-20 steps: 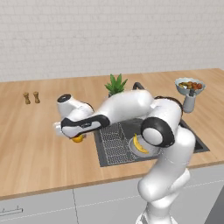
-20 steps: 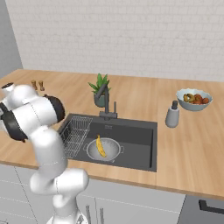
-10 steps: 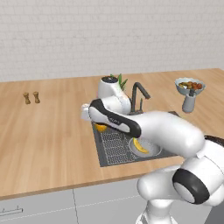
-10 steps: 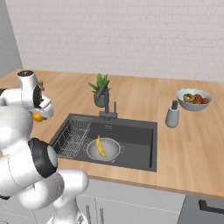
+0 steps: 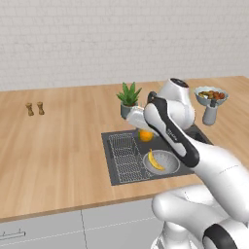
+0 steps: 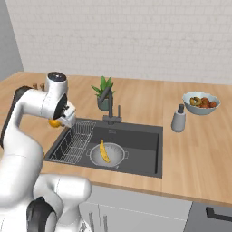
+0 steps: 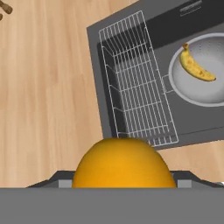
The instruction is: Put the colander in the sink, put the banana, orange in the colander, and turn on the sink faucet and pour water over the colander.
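Orange held up over the sink's wire-rack side, not yet dropped in the colander.

The two-finger gripper (image 5: 142,130) is clamped on the small round bright-orange fruit (image 7: 124,163), held above the wire rack (image 7: 138,83) at the left end of the dark grey recessed sink (image 6: 144,140). It is kept high, probably to clear the sink rim and rack on the way across. The silver-grey perforated metal colander (image 6: 108,155) sits on the sink floor just beside the rack, with the curved yellow banana (image 6: 104,151) lying inside. The dark angular faucet (image 6: 108,104) stands behind, with no water visible. The orange needs to go further toward the colander before release.
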